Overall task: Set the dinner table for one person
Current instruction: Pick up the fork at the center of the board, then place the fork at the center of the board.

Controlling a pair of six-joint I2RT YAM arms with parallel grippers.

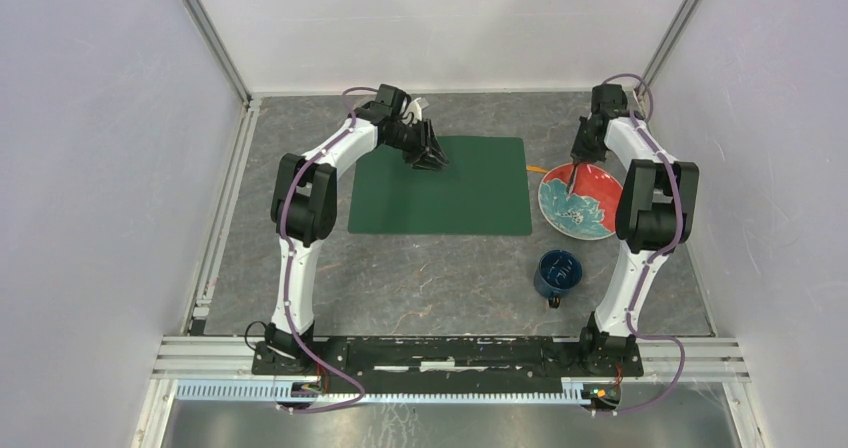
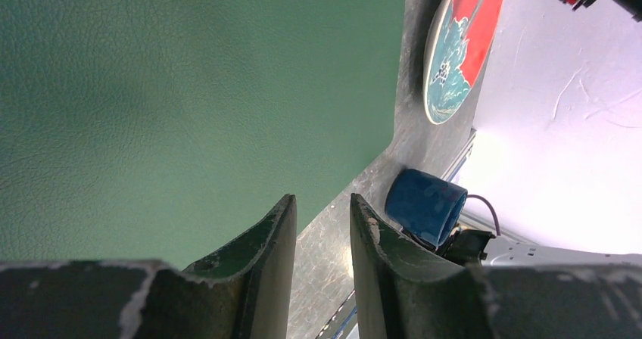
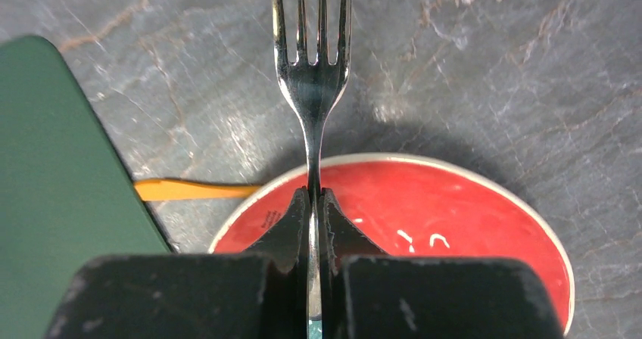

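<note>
The dinner table (image 1: pixel 430 278) is a dark grey stone-look top with a dark green placemat (image 1: pixel 440 183) on it. My right gripper (image 1: pixel 577 175) is shut on the handle of a silver fork (image 3: pixel 312 74), held above the far edge of a red and teal plate (image 1: pixel 580 200); the tines point beyond the plate (image 3: pixel 454 218). My left gripper (image 1: pixel 430 156) hovers over the placemat's far middle part. In the left wrist view it (image 2: pixel 322 199) is empty, jaws a narrow gap apart, above the placemat (image 2: pixel 189 89). A blue mug (image 1: pixel 557 273) stands near the plate.
An orange utensil (image 1: pixel 537 169) lies between placemat and plate, partly under the plate's rim; it also shows in the right wrist view (image 3: pixel 197 190). White walls and metal rails enclose the table. The mug (image 2: pixel 425 205) and plate (image 2: pixel 458 51) show in the left wrist view.
</note>
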